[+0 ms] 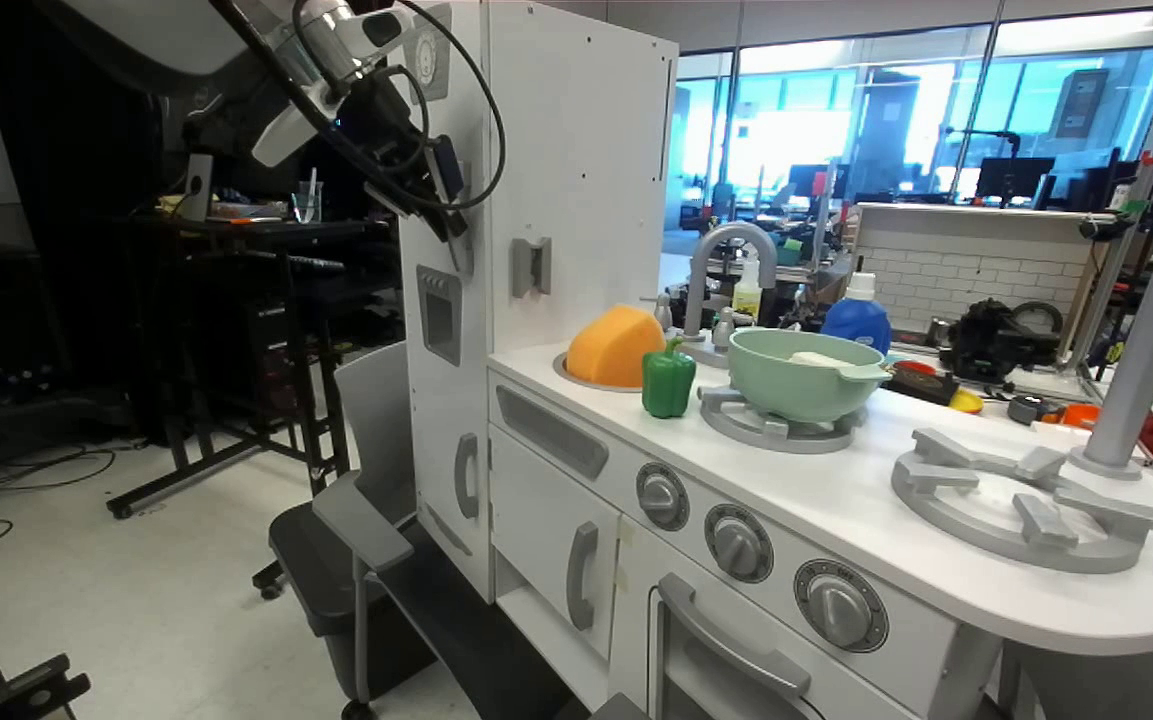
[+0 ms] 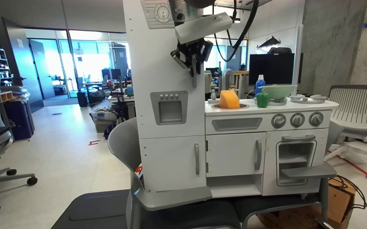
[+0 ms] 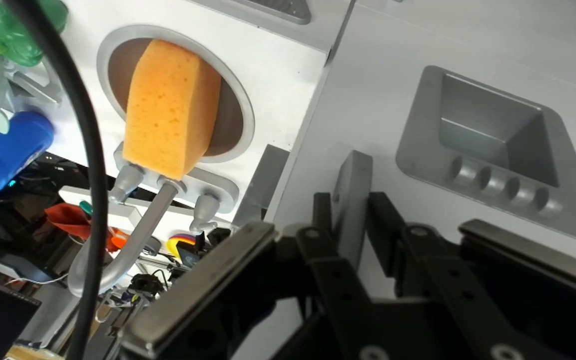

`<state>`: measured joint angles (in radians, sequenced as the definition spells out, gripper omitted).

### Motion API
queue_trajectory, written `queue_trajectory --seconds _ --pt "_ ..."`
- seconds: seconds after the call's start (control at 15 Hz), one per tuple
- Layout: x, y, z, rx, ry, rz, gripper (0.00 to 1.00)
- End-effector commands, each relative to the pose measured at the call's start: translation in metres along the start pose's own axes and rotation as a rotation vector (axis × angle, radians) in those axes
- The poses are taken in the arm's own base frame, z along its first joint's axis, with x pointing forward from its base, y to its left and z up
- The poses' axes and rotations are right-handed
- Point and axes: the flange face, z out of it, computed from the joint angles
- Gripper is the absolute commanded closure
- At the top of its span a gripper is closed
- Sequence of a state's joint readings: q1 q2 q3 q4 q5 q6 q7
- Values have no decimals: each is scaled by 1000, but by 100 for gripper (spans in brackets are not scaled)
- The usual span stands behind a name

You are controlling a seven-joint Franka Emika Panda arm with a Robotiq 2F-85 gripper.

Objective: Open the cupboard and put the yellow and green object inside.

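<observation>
Astride the handle (image 2: 194, 82) of the cupboard (image 2: 164, 57): the pincer (image 3: 351, 200), angled downward, drawn in to the handle's width with fingers (image 3: 385, 230) close on either side, holding it. Behind that grip, a closed door, with a dial (image 2: 163, 12) high up and a recessed panel (image 2: 170, 108) lower down. Round the corner, on the tower's side wall (image 1: 576, 120), a small holder (image 1: 531, 267).

Just beside the tower, on the bench (image 1: 816, 490) and outside the cupboard: the block (image 3: 163, 110), yellow-orange, set in the sink (image 3: 249, 125) and rising above its rim, with a tap (image 1: 697, 290) at the back edge. Near the front edge, also outside: the pepper (image 1: 668, 383), green and upright, between the block and a bowl (image 1: 796, 385) in both exterior views. Inside the bowl, something pale (image 1: 816, 358), too little visible to name; under it, a burner (image 1: 786, 440). Behind, a blue bottle (image 1: 856, 325). Toward the bench's rounded end, another burner (image 1: 946, 530).

Below the bench, three knobs (image 2: 278, 121) in a row above an oven (image 2: 269, 171); to one side of the oven, a low door (image 2: 231, 152) with a grey pull (image 2: 258, 155). In front of tower and oven, chairs (image 2: 124, 143).
</observation>
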<state>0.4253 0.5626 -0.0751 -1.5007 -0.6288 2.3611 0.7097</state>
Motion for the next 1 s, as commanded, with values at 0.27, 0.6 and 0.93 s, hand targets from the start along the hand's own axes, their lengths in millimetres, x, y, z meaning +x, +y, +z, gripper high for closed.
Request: queue_trajectory --seconds 0.27,0.6,0.93 --pt "-5 -13 1 -20 -2 44 94" --pt "-20 -41 -11 -34 -59 111 94" --pt "-43 -78 -31 -56 -124 203 94"
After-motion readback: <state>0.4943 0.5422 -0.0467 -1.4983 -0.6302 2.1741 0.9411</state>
